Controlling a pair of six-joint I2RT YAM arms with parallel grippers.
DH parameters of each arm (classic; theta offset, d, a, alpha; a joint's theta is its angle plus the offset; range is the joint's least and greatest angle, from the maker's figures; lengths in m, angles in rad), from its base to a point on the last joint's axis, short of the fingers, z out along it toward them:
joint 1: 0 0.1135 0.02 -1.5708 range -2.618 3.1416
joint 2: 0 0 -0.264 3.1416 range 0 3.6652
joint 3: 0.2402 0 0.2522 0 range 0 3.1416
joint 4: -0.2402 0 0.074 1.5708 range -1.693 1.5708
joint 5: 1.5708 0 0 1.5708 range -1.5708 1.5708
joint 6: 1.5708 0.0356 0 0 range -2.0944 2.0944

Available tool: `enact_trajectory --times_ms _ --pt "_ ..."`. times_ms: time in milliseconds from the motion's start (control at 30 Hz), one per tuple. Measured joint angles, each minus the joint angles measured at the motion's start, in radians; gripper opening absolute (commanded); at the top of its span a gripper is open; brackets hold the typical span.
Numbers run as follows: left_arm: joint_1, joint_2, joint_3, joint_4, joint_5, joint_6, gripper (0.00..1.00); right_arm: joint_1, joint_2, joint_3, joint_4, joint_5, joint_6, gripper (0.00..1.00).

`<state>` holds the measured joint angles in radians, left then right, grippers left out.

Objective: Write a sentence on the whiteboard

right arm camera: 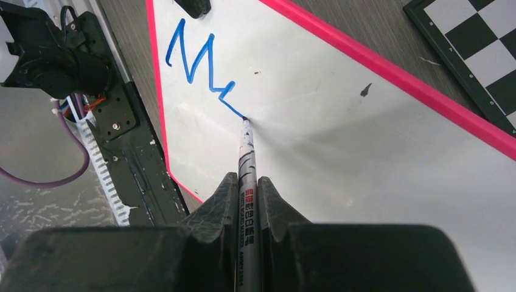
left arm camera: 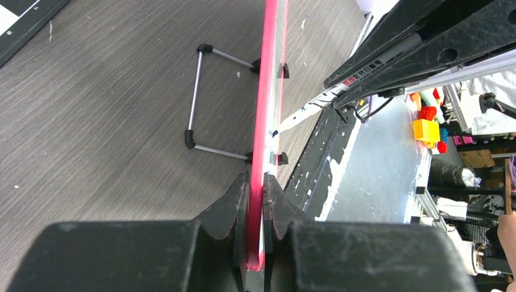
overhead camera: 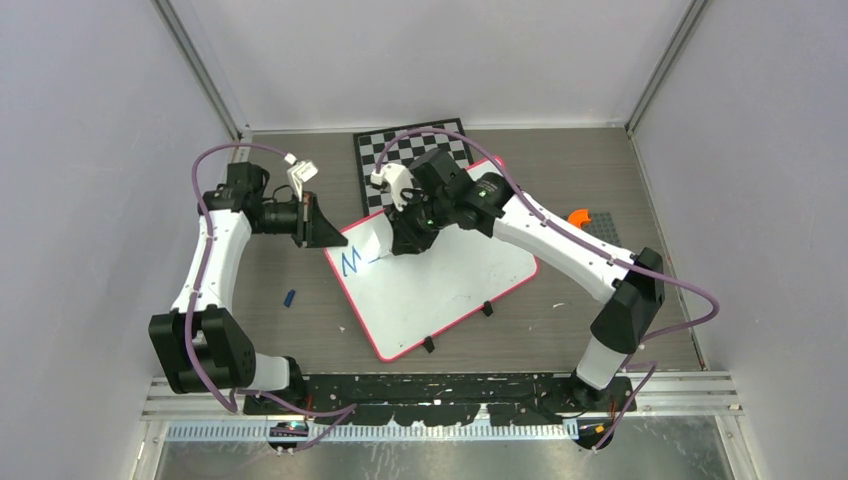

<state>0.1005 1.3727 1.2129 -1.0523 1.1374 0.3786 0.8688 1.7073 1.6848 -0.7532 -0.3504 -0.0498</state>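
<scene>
The left gripper (left arm camera: 256,194) has its 2 jaws pressed shut on the red-pink rim of the whiteboard (left arm camera: 266,91). That edge runs straight out ahead from between its fingertips. To the left of those jaws, a wire stand juts from the board's back.

The right gripper (right arm camera: 246,182) is clamped on a marker (right arm camera: 246,152). The barrel runs forward between the 2 jaws and its tip touches the white surface just ahead of them.

The sentence (right arm camera: 201,64) is only a blue zigzag "M" with a short trailing stroke. It lies just beyond the marker tip, near the board's corner.

Ahead and to the right of the right jaws lies a checkered board (right arm camera: 474,48), beside the far rim. A small blue piece (overhead camera: 289,298) lies on the table (overhead camera: 300,340), apart from the left jaws.
</scene>
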Motion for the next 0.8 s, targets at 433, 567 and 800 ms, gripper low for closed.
enact_trajectory --times_ms 433,567,800 --pt "-0.019 0.023 0.034 -0.027 -0.005 0.014 0.00 -0.012 0.010 0.087 -0.019 0.039 -0.006 0.00" --pt "-0.021 0.028 0.040 -0.034 -0.011 0.021 0.00 -0.002 0.016 0.094 -0.018 0.043 -0.006 0.00" --pt "-0.023 0.032 0.044 -0.040 -0.012 0.023 0.00 0.029 0.034 0.096 -0.018 0.043 -0.006 0.00"
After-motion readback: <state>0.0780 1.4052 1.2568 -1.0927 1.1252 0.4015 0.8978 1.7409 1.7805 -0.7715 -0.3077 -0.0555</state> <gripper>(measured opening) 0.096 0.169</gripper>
